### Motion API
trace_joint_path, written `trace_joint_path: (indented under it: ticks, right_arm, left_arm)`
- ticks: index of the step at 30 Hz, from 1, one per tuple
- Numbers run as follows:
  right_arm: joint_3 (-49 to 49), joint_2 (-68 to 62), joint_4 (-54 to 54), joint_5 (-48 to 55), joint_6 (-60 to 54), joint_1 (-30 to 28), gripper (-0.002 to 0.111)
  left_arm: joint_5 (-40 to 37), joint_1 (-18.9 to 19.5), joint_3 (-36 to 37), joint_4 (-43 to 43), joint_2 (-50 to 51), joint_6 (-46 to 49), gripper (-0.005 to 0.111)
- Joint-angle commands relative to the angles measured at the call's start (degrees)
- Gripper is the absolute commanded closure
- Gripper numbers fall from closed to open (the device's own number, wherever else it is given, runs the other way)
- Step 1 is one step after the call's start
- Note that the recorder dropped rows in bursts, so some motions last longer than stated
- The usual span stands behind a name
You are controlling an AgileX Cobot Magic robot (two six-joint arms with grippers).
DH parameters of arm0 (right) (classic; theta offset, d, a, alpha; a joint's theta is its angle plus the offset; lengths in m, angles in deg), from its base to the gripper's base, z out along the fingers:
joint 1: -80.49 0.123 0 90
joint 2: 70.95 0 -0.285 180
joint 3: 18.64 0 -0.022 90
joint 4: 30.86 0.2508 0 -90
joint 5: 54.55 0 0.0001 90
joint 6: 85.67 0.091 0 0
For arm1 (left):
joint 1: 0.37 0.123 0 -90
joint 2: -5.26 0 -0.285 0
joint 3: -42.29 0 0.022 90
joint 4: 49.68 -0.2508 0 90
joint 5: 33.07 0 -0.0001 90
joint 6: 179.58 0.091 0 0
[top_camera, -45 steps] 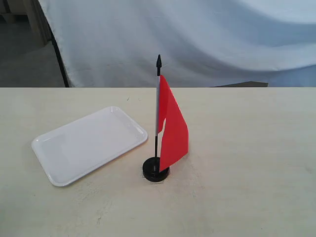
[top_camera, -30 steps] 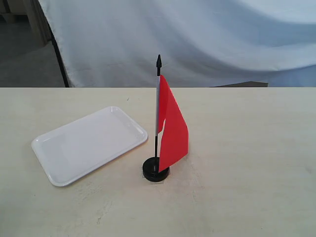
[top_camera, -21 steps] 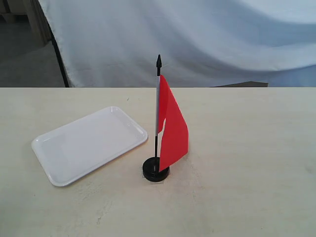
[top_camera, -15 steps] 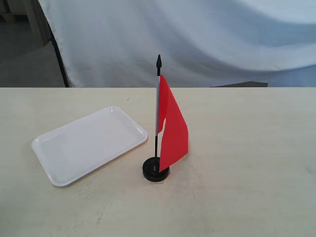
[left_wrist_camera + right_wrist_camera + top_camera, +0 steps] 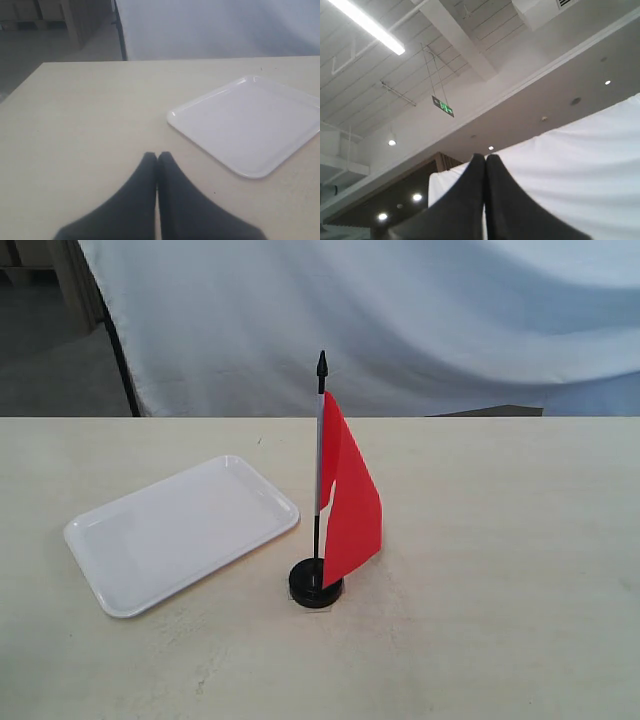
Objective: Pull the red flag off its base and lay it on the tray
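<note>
Red flag [image 5: 350, 500] standing upright in the base [image 5: 315, 587] on the bench [image 5: 500, 590]. The pole [image 5: 319, 440] rises vertically from the base's centre, and the cloth hangs down one side of it, with its lower corner close above the base's rim. The tray [image 5: 180, 535] lies flat just beside the base, on the side away from the cloth, and the flag is not yet on it. Judged handling: the flag is light. The pole is thin, stiff and probably smooth, so a pinch may slip. The cloth is soft and offers no firm purchase. The base is small and would likely rise with the pole unless it is held down. The best hold appears to be the bare stretch of pole just above the base, with the other gripper pinning the base. Neither arm appears in the exterior view, so both are well clear of the base. The left gripper [image 5: 157, 157] is clenched on nothing and sits low over the bench, with the tray ahead of it. The right gripper [image 5: 485, 159] is likewise closed and empty, and points up toward the ceiling.
</note>
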Motion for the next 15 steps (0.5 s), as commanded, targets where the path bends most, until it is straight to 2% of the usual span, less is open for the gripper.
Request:
trace_joint_path:
  ticks: [1,5,15]
  right_arm:
    - [-2.44,-9.33,-1.87,0.67,-5.13,-0.15,0.109]
    - [-5.24,-22.98,-8.93,-2.47,-6.35,-0.15,0.109]
    - [-10.62,-63.76,-28.26,-20.25,-13.97,-0.15,0.109]
  left_arm:
    - [0.26,-0.11,0.09,-0.15,-0.19,-0.36,0.107]
    - [0.26,-0.11,0.09,-0.15,-0.19,-0.36,0.107]
    - [0.26,-0.11,0.09,-0.15,-0.19,-0.36,0.107]
